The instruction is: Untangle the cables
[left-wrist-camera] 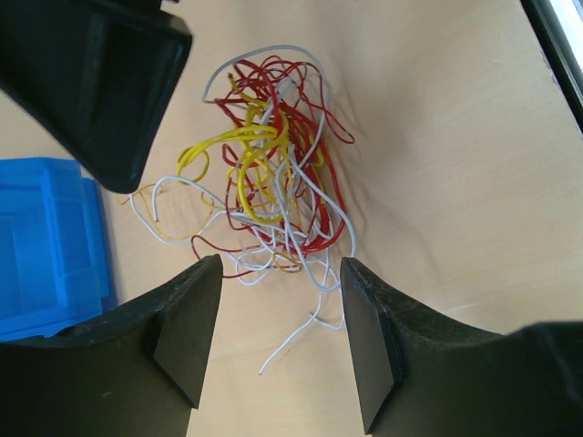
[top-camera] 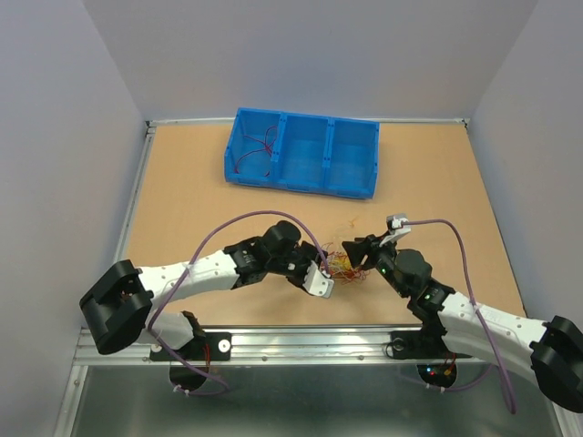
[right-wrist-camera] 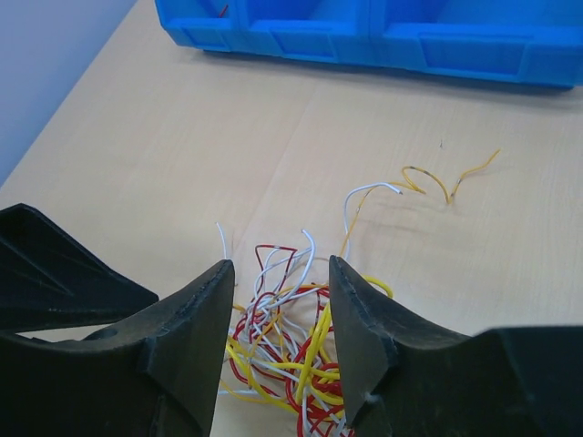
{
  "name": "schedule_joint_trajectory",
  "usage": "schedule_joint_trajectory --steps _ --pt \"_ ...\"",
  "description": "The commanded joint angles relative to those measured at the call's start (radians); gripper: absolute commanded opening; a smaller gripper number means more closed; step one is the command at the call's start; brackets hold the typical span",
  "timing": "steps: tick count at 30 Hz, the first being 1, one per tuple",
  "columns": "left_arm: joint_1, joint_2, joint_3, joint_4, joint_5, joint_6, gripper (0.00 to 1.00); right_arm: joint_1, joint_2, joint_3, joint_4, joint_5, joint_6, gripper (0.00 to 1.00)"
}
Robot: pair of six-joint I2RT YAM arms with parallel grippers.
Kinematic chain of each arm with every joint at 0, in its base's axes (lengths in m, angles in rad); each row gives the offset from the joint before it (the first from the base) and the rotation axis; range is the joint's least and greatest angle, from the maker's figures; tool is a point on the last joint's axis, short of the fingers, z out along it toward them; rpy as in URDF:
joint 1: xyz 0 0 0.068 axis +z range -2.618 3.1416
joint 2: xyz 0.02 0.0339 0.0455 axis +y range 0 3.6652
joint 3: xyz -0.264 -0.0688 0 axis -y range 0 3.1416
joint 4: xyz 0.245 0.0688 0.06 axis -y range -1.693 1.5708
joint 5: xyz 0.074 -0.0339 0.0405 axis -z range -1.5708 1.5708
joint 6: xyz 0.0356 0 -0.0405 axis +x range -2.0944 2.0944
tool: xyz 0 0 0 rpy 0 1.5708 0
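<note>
The cables (top-camera: 343, 264) are one small clump of red, yellow and white wires lying on the wooden table between my two grippers. My left gripper (top-camera: 328, 273) is at the clump's left side. In the left wrist view it (left-wrist-camera: 281, 273) is open, with the clump (left-wrist-camera: 273, 182) just beyond its tips and a white wire end between them. My right gripper (top-camera: 361, 255) is at the clump's right side. In the right wrist view it (right-wrist-camera: 280, 273) is open and above the clump (right-wrist-camera: 291, 346), touching no wire that I can see.
A blue three-compartment bin (top-camera: 301, 153) stands at the back; its left compartment holds a red wire (top-camera: 255, 157). A loose yellow-brown wire (right-wrist-camera: 437, 177) lies on the table (top-camera: 182, 200) beyond the clump. Grey walls enclose three sides.
</note>
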Motion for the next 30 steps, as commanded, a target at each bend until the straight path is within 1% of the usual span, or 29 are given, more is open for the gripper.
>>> schedule_joint_trajectory --steps 1,3,4,5,6,7,12,14,17,20,23,26,27,28,29,30 --pt "-0.025 -0.020 -0.011 -0.006 -0.063 0.044 0.65 0.007 -0.006 -0.011 0.031 0.020 -0.006 0.52" --pt "-0.033 -0.006 -0.008 -0.011 -0.071 0.044 0.64 0.006 -0.009 -0.009 0.031 0.019 -0.008 0.53" --pt "-0.042 -0.002 -0.006 -0.012 -0.077 0.043 0.64 0.006 -0.010 -0.011 0.029 0.019 -0.011 0.55" --pt "-0.048 0.012 -0.003 -0.017 -0.083 0.043 0.64 0.006 -0.015 -0.012 0.029 0.017 -0.009 0.58" --pt "-0.052 0.018 0.001 -0.022 -0.098 0.043 0.63 0.006 -0.023 -0.015 0.031 0.015 -0.009 0.67" --pt "-0.062 0.026 0.003 -0.031 -0.109 0.043 0.62 0.007 -0.027 -0.022 0.031 0.014 -0.009 0.68" --pt "-0.069 0.050 0.009 -0.045 -0.135 0.050 0.61 0.007 -0.043 -0.031 0.032 0.017 -0.019 0.69" --pt "-0.071 0.050 0.010 -0.049 -0.167 0.053 0.61 0.007 -0.053 -0.034 0.031 0.014 -0.022 0.70" --pt "-0.071 0.026 0.003 -0.055 -0.198 0.059 0.61 0.007 -0.064 -0.038 0.029 0.023 -0.025 0.70" --pt "-0.071 -0.003 -0.012 -0.045 -0.180 0.061 0.62 0.006 -0.076 -0.045 0.029 0.017 -0.025 0.71" --pt "-0.069 -0.006 -0.002 -0.046 -0.191 0.047 0.64 0.007 -0.075 -0.045 0.029 0.015 -0.028 0.71" --pt "-0.060 -0.049 -0.016 -0.028 -0.181 0.046 0.65 0.006 -0.084 -0.046 0.023 0.020 -0.029 0.72" --pt "-0.060 -0.080 -0.023 -0.022 -0.178 0.047 0.66 0.007 -0.087 -0.048 0.023 0.017 -0.031 0.73" --pt "-0.060 -0.092 -0.035 -0.017 -0.175 0.050 0.85 0.007 -0.090 -0.049 0.023 0.015 -0.031 0.75" --pt "-0.059 -0.113 -0.040 -0.005 -0.181 0.044 0.99 0.007 -0.089 -0.049 0.023 0.012 -0.032 0.75" --pt "-0.059 -0.123 -0.043 0.004 -0.189 0.032 0.99 0.007 -0.090 -0.049 0.023 0.014 -0.034 0.77"
